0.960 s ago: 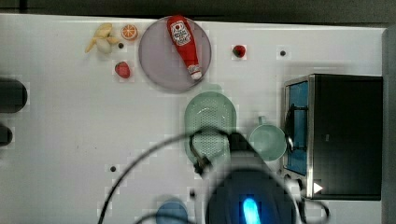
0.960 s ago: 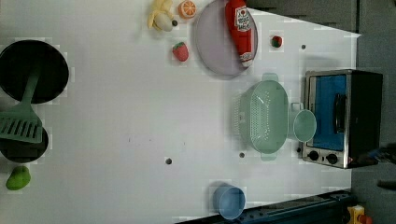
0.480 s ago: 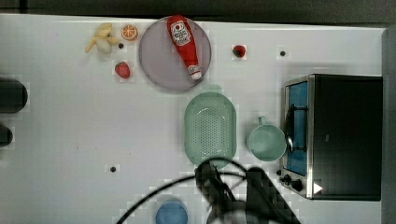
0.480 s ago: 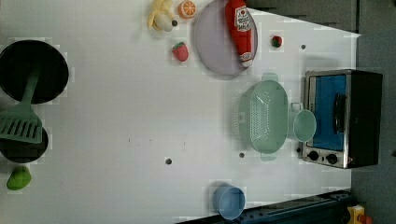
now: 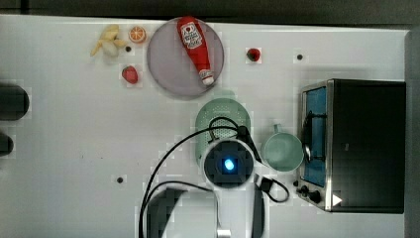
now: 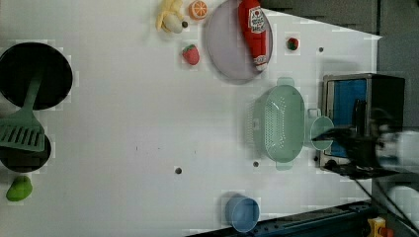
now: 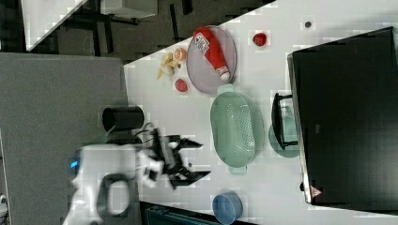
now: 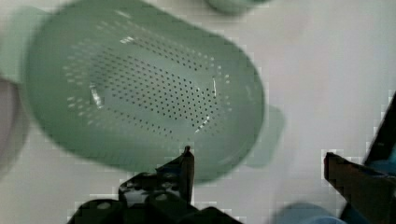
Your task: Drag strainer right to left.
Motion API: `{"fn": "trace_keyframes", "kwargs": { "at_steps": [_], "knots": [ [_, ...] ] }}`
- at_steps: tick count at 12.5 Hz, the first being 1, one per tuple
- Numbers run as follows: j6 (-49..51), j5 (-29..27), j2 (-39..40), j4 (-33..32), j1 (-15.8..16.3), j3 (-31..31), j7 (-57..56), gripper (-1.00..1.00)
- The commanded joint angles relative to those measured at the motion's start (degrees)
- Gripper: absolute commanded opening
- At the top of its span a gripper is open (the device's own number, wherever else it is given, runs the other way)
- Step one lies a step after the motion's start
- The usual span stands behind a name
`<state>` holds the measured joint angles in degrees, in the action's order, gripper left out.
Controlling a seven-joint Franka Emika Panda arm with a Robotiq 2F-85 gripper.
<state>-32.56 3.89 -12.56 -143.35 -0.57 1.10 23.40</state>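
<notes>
Hovering with fingers spread wide, the tool (image 7: 195, 159) should drop one finger inside the strainer (image 7: 233, 129) rim, then pull steadily across the bench (image 5: 74, 148).

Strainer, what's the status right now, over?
Gripper open, empty, above the table. Strainer untouched, between plate and blue cup. Green mug beside it, away from the drag side.

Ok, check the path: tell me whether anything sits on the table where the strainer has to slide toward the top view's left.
Nothing visible blocks it. The strainer lies beside the mug, and the white table to the top view's left of it is bare except for small dark dots. The grey plate with the ketchup bottle sits just beyond the strainer's far end, off that line.
</notes>
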Motion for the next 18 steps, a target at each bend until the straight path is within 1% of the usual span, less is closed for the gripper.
{"fn": "trace_keyframes", "kwargs": {
  "at_steps": [1,5,7,9,11,13,18],
  "knots": [
    [-8.5,-0.9,4.3,-0.5,0.2,-1.2,11.0,1.00],
    [-20.6,-1.0,17.5,1.2,0.2,-1.6,13.0,1.00],
    [-27.4,-1.0,22.6,1.2,0.3,-1.6,16.9,1.00],
    [-32.0,-1.0,26.4,1.2,0.7,-1.7,22.4,1.00],
    [-35.1,-1.0,29.5,1.2,1.4,-2.4,25.5,1.00],
    [-38.4,-1.0,31.4,1.2,2.0,-2.9,25.5,1.00],
    [-38.8,-1.0,33.3,1.5,4.3,-3.2,25.6,1.00]
  ]
}}
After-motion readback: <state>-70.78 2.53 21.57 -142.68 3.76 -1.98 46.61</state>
